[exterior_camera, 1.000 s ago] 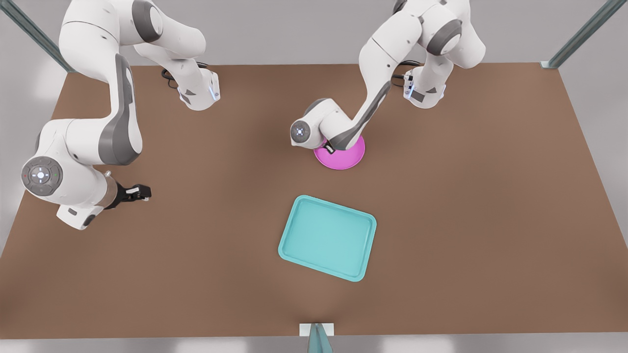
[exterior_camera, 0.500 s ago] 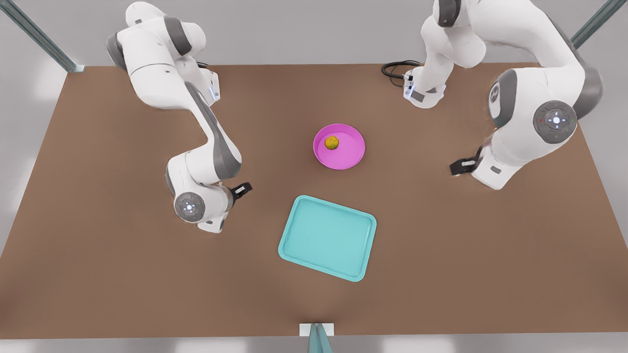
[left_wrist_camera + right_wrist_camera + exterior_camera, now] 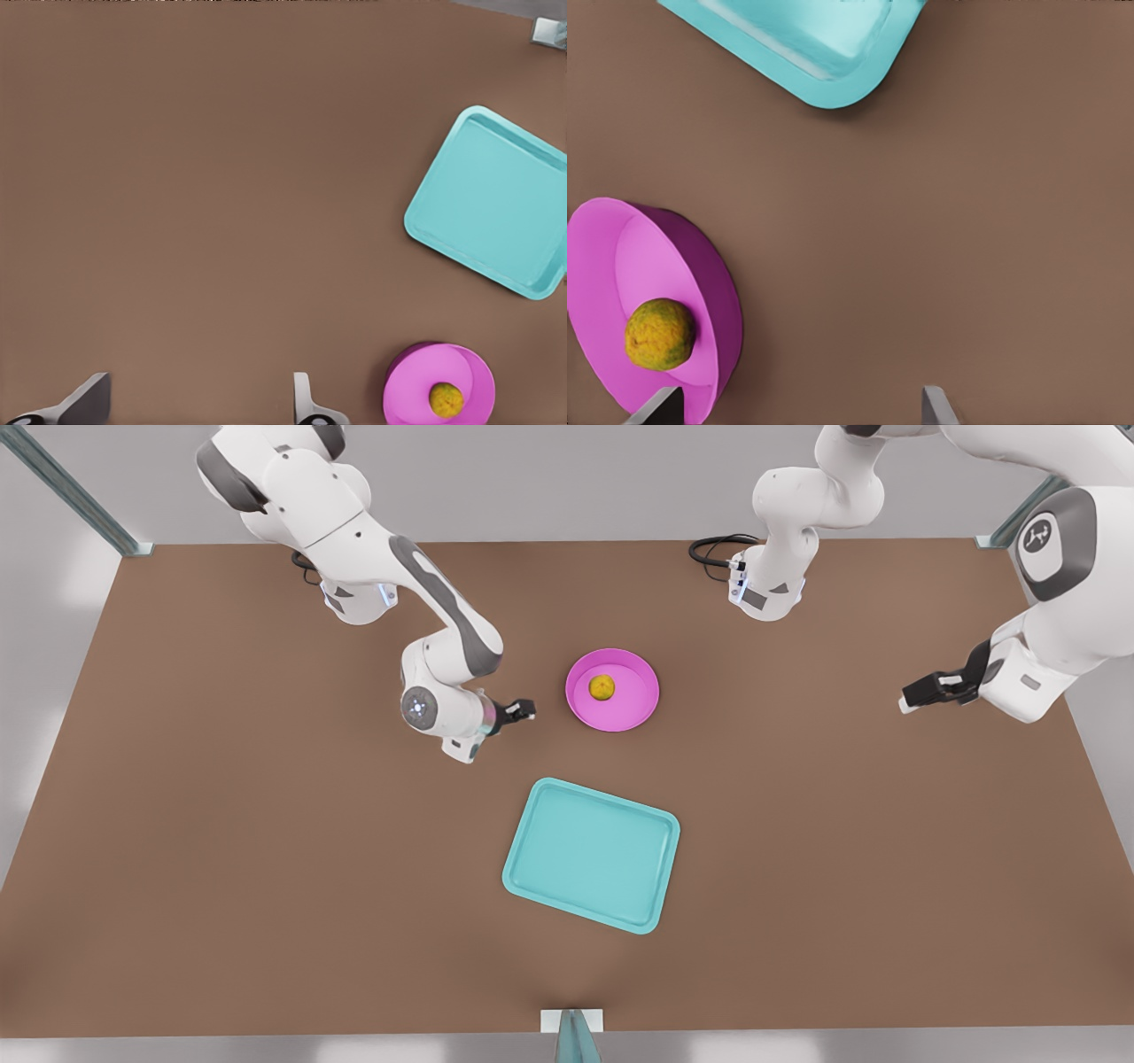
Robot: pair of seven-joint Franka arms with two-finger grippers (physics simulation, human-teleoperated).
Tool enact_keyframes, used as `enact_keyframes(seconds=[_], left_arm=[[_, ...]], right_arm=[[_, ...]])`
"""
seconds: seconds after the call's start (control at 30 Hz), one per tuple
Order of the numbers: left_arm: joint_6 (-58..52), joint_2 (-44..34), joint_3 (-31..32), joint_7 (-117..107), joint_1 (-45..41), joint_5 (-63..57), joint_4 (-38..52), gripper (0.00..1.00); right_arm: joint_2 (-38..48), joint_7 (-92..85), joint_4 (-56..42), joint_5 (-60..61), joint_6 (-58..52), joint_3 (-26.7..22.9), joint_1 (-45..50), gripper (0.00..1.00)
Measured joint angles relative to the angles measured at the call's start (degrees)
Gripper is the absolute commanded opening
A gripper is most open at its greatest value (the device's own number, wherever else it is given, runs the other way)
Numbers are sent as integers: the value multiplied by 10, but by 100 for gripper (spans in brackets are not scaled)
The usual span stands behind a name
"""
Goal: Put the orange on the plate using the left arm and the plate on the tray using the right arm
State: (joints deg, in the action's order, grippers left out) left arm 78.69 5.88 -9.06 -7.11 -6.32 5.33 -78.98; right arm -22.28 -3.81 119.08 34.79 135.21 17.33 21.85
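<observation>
The orange lies inside the pink plate at the table's middle. The teal tray rests apart from the plate, nearer the front edge. My right gripper hovers just off the plate's rim on the front view's left, open, holding nothing. Its wrist view has the orange and plate close by, one finger beside the rim, and a tray corner. My left gripper is open far toward the front view's right. Its wrist view takes in the plate, orange and tray.
Both arm bases stand along the table's back edge, with a black cable coiled near one. A small white bracket sits at the front edge. Bare brown table lies between plate and tray.
The left arm pulled away from the plate toward the front view's right, leaving the orange on it. The right arm swung in from the front view's left to the plate's rim.
</observation>
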Motion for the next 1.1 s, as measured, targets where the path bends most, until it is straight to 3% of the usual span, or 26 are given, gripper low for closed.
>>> enact_keyframes(seconds=[0.6,0.93,1.07,1.1], left_arm=[[-51,3,1,15,1,12,27,100],[-58,9,1,17,1,0,28,100],[-56,11,1,18,2,0,29,100],[-56,13,1,18,2,0,29,100]], right_arm=[[-93,4,-44,37,85,5,130,100],[-126,3,-60,39,105,4,151,100],[-133,2,-66,39,107,4,151,80],[-133,1,-66,39,107,4,151,68]])
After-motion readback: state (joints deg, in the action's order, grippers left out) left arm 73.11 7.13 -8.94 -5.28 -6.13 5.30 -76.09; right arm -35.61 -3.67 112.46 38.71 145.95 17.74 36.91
